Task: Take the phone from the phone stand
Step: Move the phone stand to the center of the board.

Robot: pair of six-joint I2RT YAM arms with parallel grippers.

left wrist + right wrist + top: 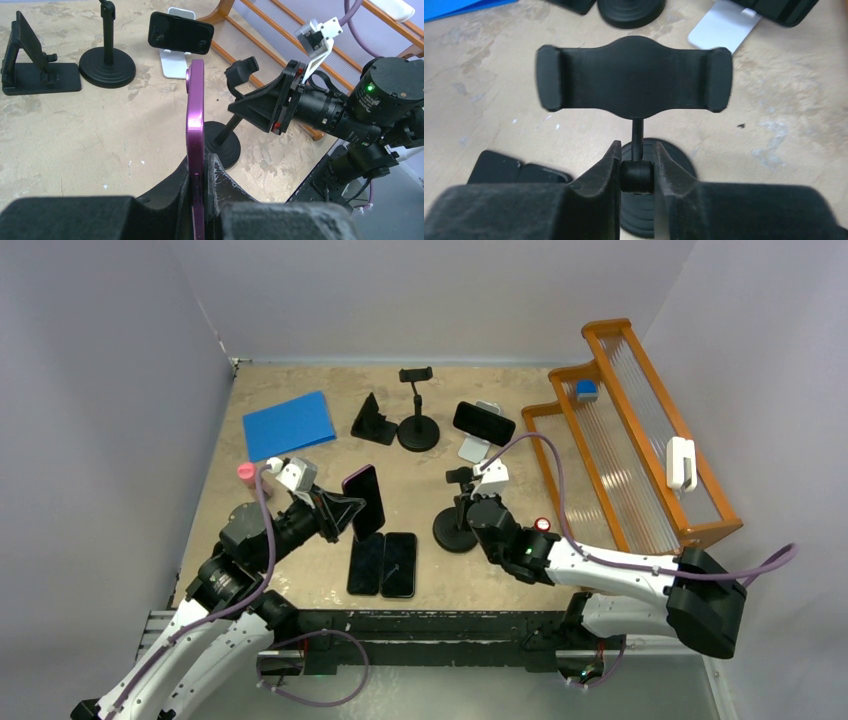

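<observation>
On the far left of the counter (400, 475) sits a small pink thing (245, 472). Behind it lies a flat blue folder (288, 425).

My left fingers (170, 195) are squeezed tight on the purple phone (195, 125). One finger presses its front and one presses its back, about halfway up. The phone stands up tall in my grip, above the counter. It is not in the stand; it is to the left of it, with a gap between.

Just in front of the purple phone, two black phones (383, 564) lie flat, side by side. Farther back are a black wedge stand (372, 420) and a tall thin stand (417, 430).

Next comes the phone stand (634, 92), a black one with a round foot. Its wide clamp on top has nothing in it. My right fingers (599, 175) are pinched on the little ball on its neck, one on each side.

Behind that, a dark phone (484, 423) rests sideways on a white stand (474, 450). On the far right is an orange rack (620, 440).
</observation>
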